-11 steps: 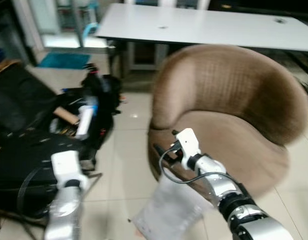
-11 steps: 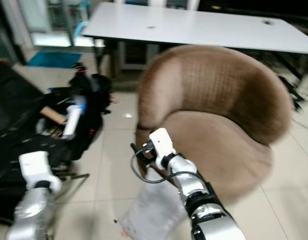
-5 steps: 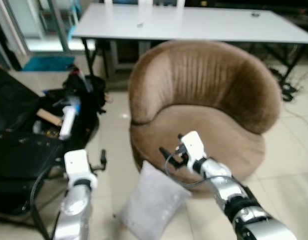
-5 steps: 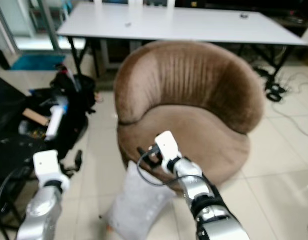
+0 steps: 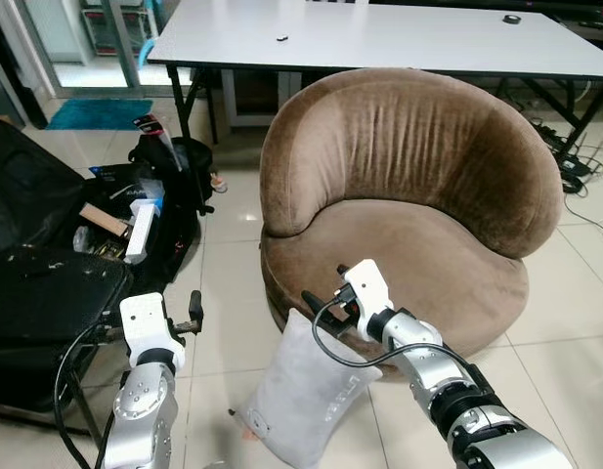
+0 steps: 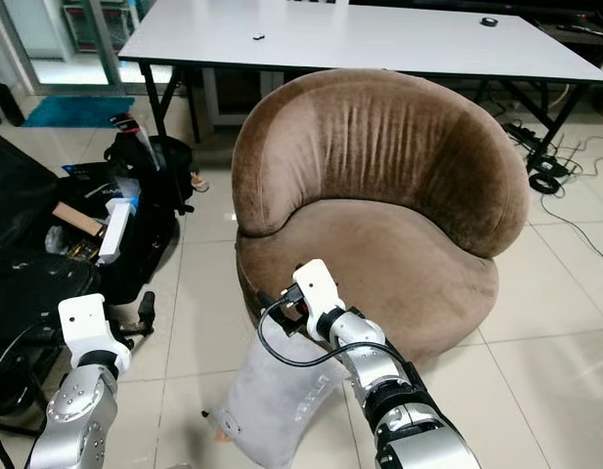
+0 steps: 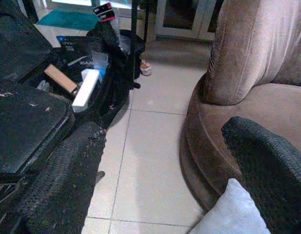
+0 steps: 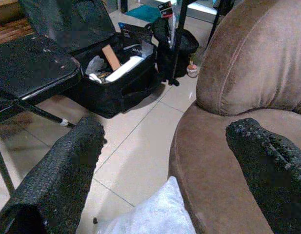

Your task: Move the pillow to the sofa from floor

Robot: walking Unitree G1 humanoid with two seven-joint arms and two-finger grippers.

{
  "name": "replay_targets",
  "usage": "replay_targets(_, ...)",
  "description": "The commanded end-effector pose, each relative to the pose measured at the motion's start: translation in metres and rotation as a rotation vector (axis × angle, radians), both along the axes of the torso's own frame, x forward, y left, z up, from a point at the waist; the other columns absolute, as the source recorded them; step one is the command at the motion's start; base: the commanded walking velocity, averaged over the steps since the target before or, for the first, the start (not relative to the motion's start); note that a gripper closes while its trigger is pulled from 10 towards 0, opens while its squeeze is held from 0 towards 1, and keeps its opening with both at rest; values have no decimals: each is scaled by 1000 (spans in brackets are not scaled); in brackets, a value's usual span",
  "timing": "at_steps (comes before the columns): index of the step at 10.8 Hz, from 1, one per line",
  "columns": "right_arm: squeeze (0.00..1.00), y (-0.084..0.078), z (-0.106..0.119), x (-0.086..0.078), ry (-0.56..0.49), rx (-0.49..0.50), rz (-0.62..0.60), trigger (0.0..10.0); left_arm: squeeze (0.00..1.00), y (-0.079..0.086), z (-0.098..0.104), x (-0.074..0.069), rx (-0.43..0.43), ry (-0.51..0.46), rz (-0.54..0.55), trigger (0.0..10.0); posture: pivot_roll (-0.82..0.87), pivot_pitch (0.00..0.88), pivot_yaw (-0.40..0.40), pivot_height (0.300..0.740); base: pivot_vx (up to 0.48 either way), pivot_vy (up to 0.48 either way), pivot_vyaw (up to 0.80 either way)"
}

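A light grey pillow (image 5: 306, 396) stands on the tiled floor, leaning against the front of the round brown sofa (image 5: 409, 186). My right gripper (image 5: 317, 309) hovers open just above the pillow's top corner, close to the sofa's front edge. In the right wrist view its fingers (image 8: 72, 165) are spread wide, with the pillow (image 8: 150, 214) below and between them. My left gripper (image 5: 191, 318) is open to the left of the pillow, over bare tiles. The left wrist view has the pillow's corner (image 7: 233, 214) beside one finger.
An open black suitcase (image 5: 135, 215) full of items lies on the floor at the left, with a black chair seat (image 5: 37, 303) in front of it. A white table (image 5: 379, 34) stands behind the sofa. Cables (image 5: 575, 161) lie at the right.
The camera has swung and the picture has sharpened. The pillow still leans on the sofa front, and both grippers have moved but are still beside it.
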State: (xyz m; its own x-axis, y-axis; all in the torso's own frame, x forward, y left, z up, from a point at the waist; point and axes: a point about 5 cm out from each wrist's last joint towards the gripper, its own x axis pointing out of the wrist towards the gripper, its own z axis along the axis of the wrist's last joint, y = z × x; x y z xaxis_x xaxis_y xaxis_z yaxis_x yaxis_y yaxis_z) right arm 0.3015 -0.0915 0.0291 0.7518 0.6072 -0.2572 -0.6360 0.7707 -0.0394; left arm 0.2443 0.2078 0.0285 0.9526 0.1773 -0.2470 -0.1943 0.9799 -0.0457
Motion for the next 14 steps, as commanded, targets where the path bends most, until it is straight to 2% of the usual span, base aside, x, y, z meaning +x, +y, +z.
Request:
replay_targets(1,0,-4,0,1,2,-13,-7,10000,0,-4,-2,1,4,20,-22,10000,28,0,-26,740,465,0,0)
replay_targets(6,0,-8,-1,0,4,-22,-11,10000,0,-5,-5,2,54,54,-51,10000,19,0,-17,740,465,0,0)
replay_targets(7,0,-8,-1,0,3,-23,-11,10000,0,-6,-2,4,39,21,-44,10000,19,0,-15,740,435,0,0)
replay_targets(14,0,-10,-2,0,11,-24,-29,10000,0,-7,-1,7,46,1,-24,10000,16,0,-20,740,0,0,0)
